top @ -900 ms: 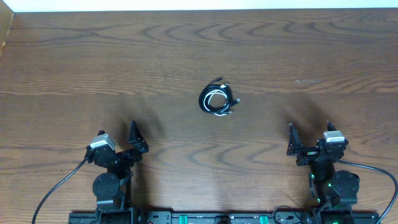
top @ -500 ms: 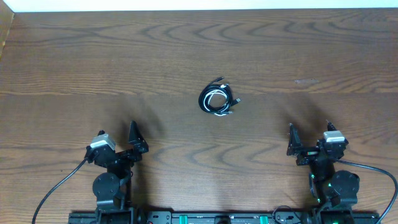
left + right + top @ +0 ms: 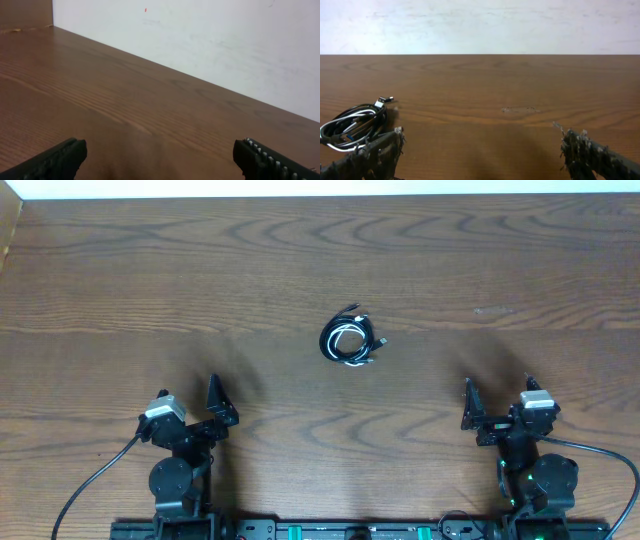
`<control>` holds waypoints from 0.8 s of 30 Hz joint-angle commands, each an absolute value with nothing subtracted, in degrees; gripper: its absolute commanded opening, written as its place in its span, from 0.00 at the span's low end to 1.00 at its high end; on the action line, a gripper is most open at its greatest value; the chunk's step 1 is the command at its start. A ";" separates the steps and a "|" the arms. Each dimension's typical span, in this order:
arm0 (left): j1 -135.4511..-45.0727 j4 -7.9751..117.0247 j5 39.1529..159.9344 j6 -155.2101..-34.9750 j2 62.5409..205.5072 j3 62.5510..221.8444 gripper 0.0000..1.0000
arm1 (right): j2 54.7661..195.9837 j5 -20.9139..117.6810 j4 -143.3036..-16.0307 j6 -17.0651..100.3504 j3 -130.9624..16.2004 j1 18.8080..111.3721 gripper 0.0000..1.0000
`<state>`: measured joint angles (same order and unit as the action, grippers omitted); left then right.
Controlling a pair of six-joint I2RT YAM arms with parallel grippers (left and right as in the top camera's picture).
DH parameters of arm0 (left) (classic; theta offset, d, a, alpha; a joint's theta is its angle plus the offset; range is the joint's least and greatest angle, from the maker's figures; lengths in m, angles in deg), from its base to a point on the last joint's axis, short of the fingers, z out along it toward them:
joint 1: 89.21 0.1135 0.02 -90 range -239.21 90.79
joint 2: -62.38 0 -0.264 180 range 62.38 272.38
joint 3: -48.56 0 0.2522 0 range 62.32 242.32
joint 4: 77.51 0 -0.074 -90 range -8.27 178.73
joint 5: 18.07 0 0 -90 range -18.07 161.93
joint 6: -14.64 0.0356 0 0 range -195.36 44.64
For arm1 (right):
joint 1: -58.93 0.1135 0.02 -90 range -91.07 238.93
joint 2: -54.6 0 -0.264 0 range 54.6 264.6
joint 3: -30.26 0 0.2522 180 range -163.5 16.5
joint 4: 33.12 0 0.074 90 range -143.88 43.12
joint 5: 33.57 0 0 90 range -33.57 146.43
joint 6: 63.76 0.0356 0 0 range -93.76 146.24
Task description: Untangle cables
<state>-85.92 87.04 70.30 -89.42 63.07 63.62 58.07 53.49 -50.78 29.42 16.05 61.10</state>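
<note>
The left pincer (image 3: 188,405) and the right pincer (image 3: 498,408) are both wide and hold nothing. The cables (image 3: 350,340) lie in one small round bunch on the counter (image 3: 100,280), at 2 o'clock from the left and 10 o'clock from the right, which looks a bit nearer. One cable is white. The black ones are too bunched to count.

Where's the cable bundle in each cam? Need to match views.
Overhead: cable bundle near the centre, slightly above the middle.
Left wrist: not in it.
Right wrist: lower left, near the picture's edge.
Shared landmark: the white wall along the far edge of the table, in all three views.
</note>
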 commanded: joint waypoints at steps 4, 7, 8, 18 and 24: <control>-85.75 84.70 69.86 -88.68 62.76 62.55 0.99 | 58.11 54.16 -50.98 28.73 16.18 61.49 0.99; -85.75 84.68 69.86 -88.68 62.76 62.55 0.99 | 58.11 54.58 -51.00 28.73 16.18 61.49 0.99; -85.75 84.68 69.86 -88.70 62.76 62.55 0.99 | 58.11 54.67 -50.59 28.73 16.18 61.49 0.99; -85.75 85.35 76.81 -95.04 62.76 62.55 0.99 | 58.09 49.82 -37.45 36.05 16.18 61.49 0.99; -85.75 88.74 86.52 -103.30 62.98 62.59 0.99 | 58.09 46.56 -19.46 36.07 16.18 61.49 0.99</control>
